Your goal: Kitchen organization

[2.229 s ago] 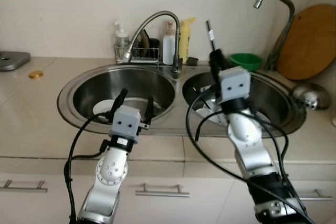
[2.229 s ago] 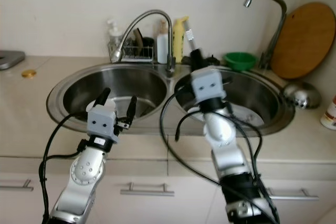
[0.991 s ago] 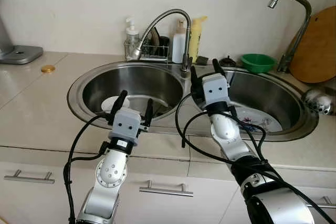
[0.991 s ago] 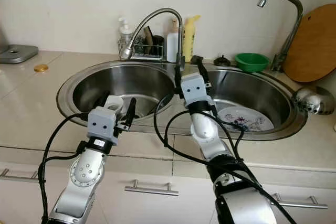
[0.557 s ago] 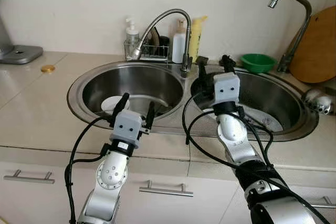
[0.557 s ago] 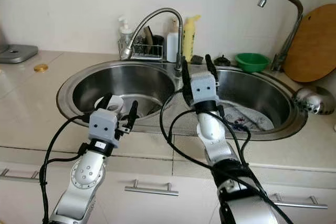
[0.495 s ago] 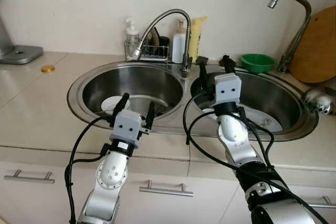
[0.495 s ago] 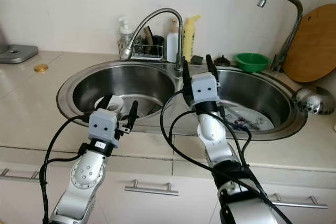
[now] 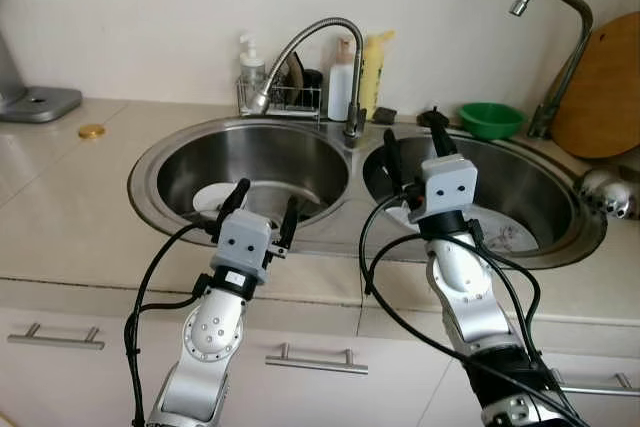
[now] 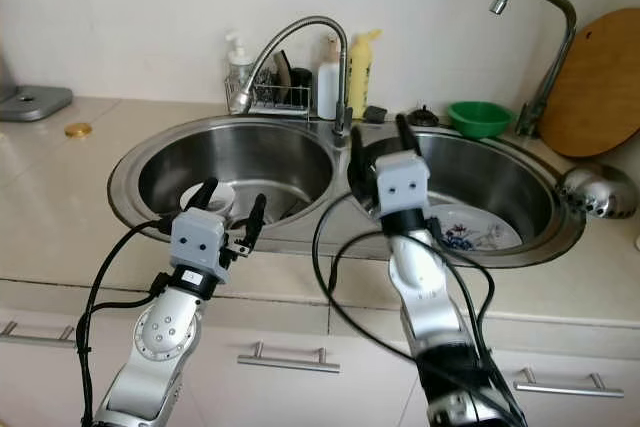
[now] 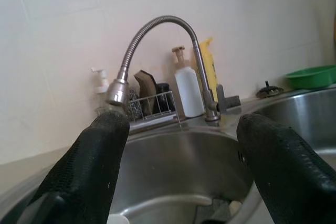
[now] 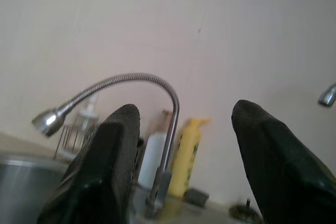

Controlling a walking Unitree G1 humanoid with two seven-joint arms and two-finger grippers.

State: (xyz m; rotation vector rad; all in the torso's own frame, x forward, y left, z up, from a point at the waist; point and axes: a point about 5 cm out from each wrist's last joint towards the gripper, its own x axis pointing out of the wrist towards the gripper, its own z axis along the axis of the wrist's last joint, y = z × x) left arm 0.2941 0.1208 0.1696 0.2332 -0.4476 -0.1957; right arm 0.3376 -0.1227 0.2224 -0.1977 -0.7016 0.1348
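A double steel sink [image 9: 340,237] lies before me. A white bowl [image 9: 208,199] rests in the left basin, and a patterned plate [image 10: 465,227] lies in the right one. My left gripper [image 9: 266,197] is open over the left basin's front rim, just in front of the bowl, holding nothing. My right gripper [image 9: 412,132] is open too, raised over the left side of the right basin with its fingers pointing up. Between the left gripper's [image 11: 181,121] fingers, the wrist view looks at the flexible faucet [image 11: 157,24].
Behind the sink stand a wire rack [image 9: 285,97] with bottles, a green bowl [image 9: 491,117], a second tap [image 9: 560,7] and a round wooden board [image 9: 600,87]. A steel ladle [image 9: 605,192] lies at the right. A gold lid [image 9: 92,131] sits on the left counter.
My right gripper has come down and drawn back a little over the right basin, still open. The left arm has barely moved.
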